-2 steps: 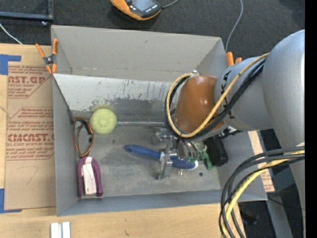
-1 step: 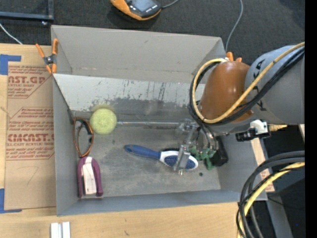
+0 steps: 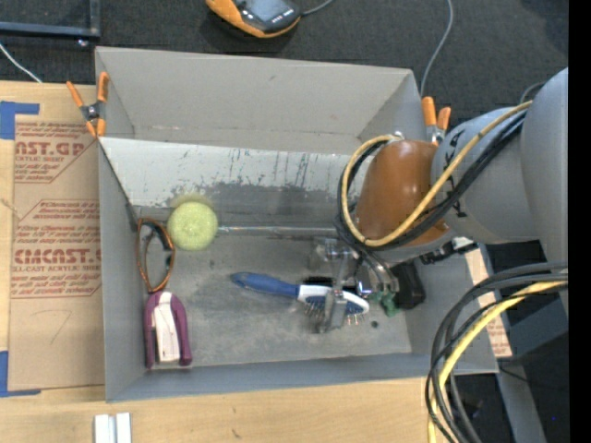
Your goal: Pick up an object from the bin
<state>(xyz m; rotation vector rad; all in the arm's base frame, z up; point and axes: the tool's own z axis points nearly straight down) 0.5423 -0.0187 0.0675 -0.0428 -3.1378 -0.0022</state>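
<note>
**Pick not yet done: nothing appears lifted off the bin floor.**
In the grey bin (image 3: 120,247), the arm (image 3: 517,183) sets its jaws low at the white head end of a blue-handled brush (image 3: 268,286) lying right of centre. Whether they are released or clenched cannot be told. The grasp and lift remain, and a yellow-green ball (image 3: 192,224) sits well apart.

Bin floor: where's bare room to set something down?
Free: mid-floor of the grey metal bin, between the yellow-green ball and the blue-handled brush; also the front strip between the purple-and-white case and the gripper. Crowded: the left wall, with a brown loop, and around the gripper.
</note>
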